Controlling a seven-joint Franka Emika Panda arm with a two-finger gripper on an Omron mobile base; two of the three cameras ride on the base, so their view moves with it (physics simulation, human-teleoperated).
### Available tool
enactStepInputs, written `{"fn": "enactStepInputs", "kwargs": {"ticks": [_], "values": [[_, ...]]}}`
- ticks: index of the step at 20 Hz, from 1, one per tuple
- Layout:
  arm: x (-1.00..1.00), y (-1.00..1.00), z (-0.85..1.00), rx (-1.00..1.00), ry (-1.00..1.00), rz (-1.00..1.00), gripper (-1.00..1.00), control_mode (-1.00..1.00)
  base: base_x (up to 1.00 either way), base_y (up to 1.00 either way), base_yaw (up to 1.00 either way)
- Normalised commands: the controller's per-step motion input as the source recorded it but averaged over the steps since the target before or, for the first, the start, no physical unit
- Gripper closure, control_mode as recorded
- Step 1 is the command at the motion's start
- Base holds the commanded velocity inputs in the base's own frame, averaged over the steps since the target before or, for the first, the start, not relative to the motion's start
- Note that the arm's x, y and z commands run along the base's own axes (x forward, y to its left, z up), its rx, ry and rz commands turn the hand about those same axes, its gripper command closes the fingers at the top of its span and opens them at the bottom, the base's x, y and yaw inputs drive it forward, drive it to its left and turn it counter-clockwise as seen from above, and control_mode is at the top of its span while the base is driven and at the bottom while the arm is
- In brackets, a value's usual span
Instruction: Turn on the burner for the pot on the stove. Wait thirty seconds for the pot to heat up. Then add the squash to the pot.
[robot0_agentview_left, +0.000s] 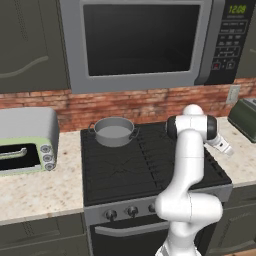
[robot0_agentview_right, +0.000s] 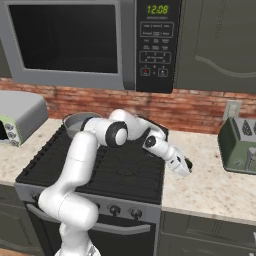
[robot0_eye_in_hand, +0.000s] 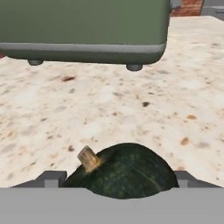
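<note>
The stove (robot0_agentview_left: 150, 170) stood black in the middle of the speckled surface (robot0_agentview_right: 215, 187), under a microwave (robot0_agentview_left: 140, 40). The grey pot (robot0_agentview_left: 113, 131) sat on the stove's far left burner. A green toaster (robot0_agentview_right: 240, 142) stood on the surface at the far right. The arm reached right of the stove, its end effector (robot0_agentview_right: 184, 167) low over the surface. In the hand view the dark green squash (robot0_eye_in_hand: 122, 173) sat between the finger tips, which flanked it; whether they clamped it could not be told.
</note>
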Motion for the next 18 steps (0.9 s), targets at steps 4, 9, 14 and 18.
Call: {"fn": "enactStepInputs", "kwargs": {"ticks": [4, 9, 14, 18], "values": [[0.01, -0.03, -0.28, 0.02, 0.06, 0.00, 1.00, -1.00, 0.00, 0.00, 0.00], [-0.09, 0.04, -0.03, 0.00, 0.05, 0.00, 1.00, -1.00, 0.00, 0.00, 0.00], [-0.57, 0.00, 0.54, 0.02, -0.37, 0.01, 1.00, -1.00, 0.00, 0.00, 0.00], [-0.58, 0.00, 0.60, 0.16, -0.36, 0.10, 1.00, -1.00, 0.00, 0.00, 0.00]]}}
